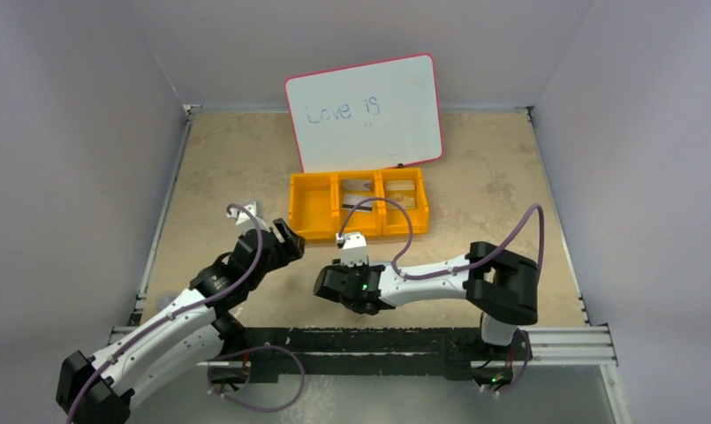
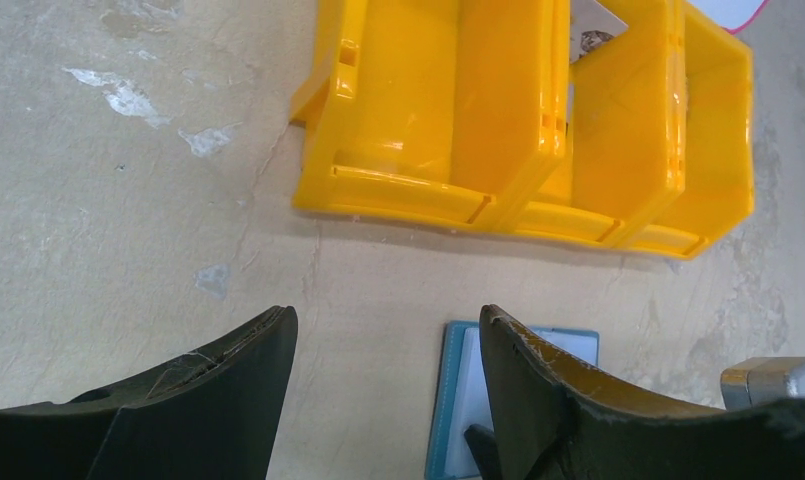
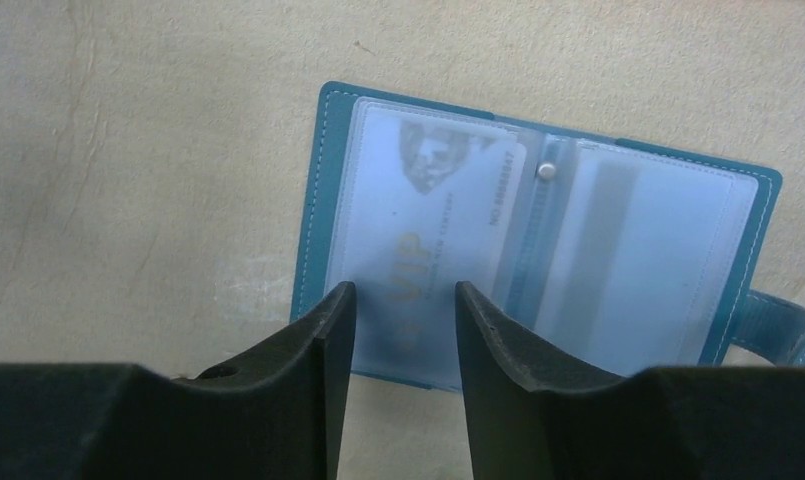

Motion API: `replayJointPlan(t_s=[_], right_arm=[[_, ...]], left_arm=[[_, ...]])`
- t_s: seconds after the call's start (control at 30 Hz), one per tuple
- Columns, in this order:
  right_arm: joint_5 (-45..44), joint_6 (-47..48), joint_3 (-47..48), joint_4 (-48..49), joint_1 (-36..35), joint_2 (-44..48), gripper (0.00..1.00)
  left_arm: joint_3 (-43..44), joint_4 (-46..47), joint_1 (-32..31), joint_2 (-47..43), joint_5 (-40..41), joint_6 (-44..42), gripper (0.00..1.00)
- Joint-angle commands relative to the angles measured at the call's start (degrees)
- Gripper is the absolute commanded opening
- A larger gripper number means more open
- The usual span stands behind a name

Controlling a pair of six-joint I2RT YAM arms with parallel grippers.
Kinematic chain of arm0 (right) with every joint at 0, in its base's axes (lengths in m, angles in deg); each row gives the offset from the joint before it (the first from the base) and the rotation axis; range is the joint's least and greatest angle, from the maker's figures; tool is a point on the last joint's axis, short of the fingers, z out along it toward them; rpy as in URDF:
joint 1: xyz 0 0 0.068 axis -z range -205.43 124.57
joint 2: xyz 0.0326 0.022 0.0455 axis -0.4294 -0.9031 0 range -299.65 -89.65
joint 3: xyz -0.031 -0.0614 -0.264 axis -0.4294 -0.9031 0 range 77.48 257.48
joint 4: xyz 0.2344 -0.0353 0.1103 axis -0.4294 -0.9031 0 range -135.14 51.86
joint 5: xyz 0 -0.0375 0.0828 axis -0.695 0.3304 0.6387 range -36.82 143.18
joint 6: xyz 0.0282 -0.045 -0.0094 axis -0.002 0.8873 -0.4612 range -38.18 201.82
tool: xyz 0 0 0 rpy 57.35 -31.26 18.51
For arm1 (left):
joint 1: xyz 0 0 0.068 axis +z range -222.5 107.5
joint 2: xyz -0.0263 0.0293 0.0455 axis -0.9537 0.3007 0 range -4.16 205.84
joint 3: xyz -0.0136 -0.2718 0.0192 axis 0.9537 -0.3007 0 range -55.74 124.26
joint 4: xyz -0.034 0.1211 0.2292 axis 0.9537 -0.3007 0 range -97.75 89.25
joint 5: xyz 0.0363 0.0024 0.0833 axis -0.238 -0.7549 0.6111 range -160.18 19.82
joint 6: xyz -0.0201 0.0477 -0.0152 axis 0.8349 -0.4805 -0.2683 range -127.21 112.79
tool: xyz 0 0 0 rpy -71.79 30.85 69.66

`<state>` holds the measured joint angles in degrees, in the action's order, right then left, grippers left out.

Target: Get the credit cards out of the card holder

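Although the overhead view hides it beneath the right pincer [image 1: 323,284], the teal-blue bifold card holder [image 3: 526,250] lies opened flat, pockets up, on the mottled beige desk [image 1: 510,177], near the front of the orange three-compartment plastic bin [image 1: 312,212]. Its long axis runs across the right wrist view, dipping slightly to the right, with a small silver stud at the central fold and the closure tab at the right end partly cut off by a finger. A pale grey card marked VIP [image 3: 428,220] fills the left clear pocket; a second card [image 3: 633,260], blurred and dark-striped, fills the right. The right pincer stands open, its dark fingers [image 3: 328,340] straddling the near edge of the VIP pocket; contact cannot be judged. The left pincer [image 2: 388,370], also open and empty, hangs near the holder, of which only one end shows in its view. Flat items [image 1: 360,185] in the bin are too small to identify.
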<state>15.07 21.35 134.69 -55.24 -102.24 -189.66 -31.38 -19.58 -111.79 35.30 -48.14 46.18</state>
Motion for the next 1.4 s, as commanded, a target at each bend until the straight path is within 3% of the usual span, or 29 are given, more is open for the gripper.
replayJointPlan(t_s=[0.0,0.2,0.3,0.47,0.6,0.73,0.93,1.13,1.37], right_arm=[[-1.26,-2.68,0.15,-4.35,0.09,-1.31,0.39],[-1.26,-5.16,-1.17,-4.56,0.09,0.54,0.24],[-1.18,-5.25,-2.78,-3.43,0.09,2.83,0.22],[-2.59,-5.24,-3.68,-3.83,0.10,6.94,0.25],[-1.74,2.35,-5.64,4.44,0.09,10.09,0.39],[0.03,5.64,-5.12,7.02,0.10,8.92,0.42],[0.53,7.95,-2.27,3.21,-1.75,3.57,0.42],[0.50,9.60,-0.26,3.86,-3.29,1.34,0.50],[0.25,4.90,-0.68,0.03,-3.60,0.53,0.50]], left_arm=[[-0.36,3.70,-0.04,-0.62,-0.84,-0.74,0.68],[-0.51,3.82,-0.09,-0.29,-1.18,-0.74,0.67],[-0.71,4.35,-0.07,-0.01,-1.52,-0.74,0.68],[-0.63,5.01,-0.05,1.34,-2.14,-1.05,0.68],[-0.64,5.05,-0.08,1.33,-1.87,-1.01,0.68],[-0.58,4.74,-0.08,0.76,-1.56,-1.02,0.68],[-0.30,3.84,-0.08,-0.23,-0.80,-0.94,0.68],[-0.29,3.26,-0.07,-1.40,-0.18,-0.59,0.68],[-0.26,2.33,-0.05,-2.08,0.37,-0.52,0.68]])
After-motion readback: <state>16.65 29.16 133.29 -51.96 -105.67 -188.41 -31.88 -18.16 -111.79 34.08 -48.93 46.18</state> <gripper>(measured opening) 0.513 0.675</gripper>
